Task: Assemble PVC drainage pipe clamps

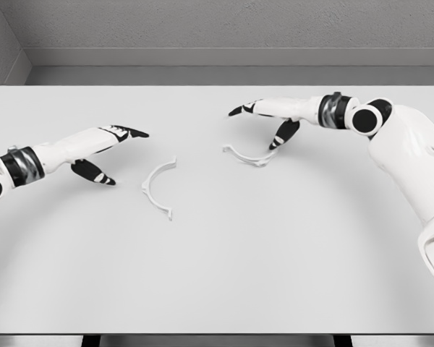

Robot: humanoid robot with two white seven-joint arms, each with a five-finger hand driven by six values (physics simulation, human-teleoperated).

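Two white curved clamp halves lie flat on the white table (217,275). One clamp half (158,188) sits left of centre, its arc bulging to the left. The other clamp half (246,155) lies right of centre, bulging toward me. My left hand (112,152) hovers to the left of the first half, fingers spread, holding nothing. My right hand (264,124) reaches in from the right just above and behind the second half, with its thumb (285,134) pointing down close to the half's right end and its fingers extended; nothing is grasped.
A grey wall runs behind the table's far edge. Dark gaps show below the table's near edge at the bottom of the picture.
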